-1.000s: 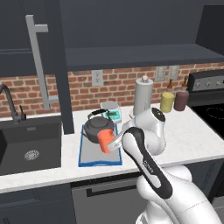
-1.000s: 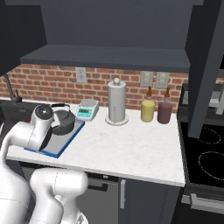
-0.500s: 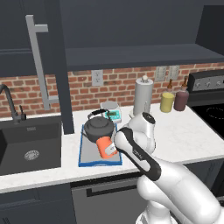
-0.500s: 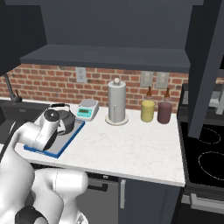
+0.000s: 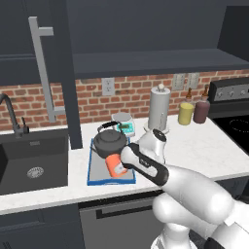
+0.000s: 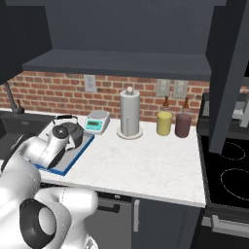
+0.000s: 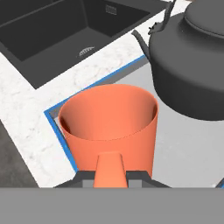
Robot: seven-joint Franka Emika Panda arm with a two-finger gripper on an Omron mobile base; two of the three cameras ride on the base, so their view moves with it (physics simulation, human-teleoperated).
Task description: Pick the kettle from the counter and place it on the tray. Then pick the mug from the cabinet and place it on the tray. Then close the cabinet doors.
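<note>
My gripper (image 7: 110, 176) is shut on the side handle of the orange mug (image 7: 109, 127), its tips on either side of it. The mug (image 5: 115, 165) hangs tilted low over the grey, blue-rimmed tray (image 5: 98, 170), just in front of the black kettle (image 5: 110, 141). Whether the mug touches the tray I cannot tell. The kettle (image 7: 192, 65) stands on the back of the tray (image 7: 192, 148). In the right base view my arm covers the mug; the kettle (image 6: 66, 132) and the tray's rim (image 6: 74, 156) show. Both cabinet doors (image 5: 65, 73) (image 6: 228, 73) stand open above the white counter (image 5: 194, 146).
A black sink (image 5: 29, 163) with a tap lies left of the tray. Behind it are a small scale (image 5: 124, 124), a silver paper-towel cylinder (image 5: 159, 108), a yellow jar (image 5: 186, 113) and a dark red jar (image 5: 201, 111). A stove (image 5: 238, 126) is at the right.
My arm has bent lower and brought the mug down a little toward the tray, closer in front of the kettle. The grip on the handle is unchanged.
</note>
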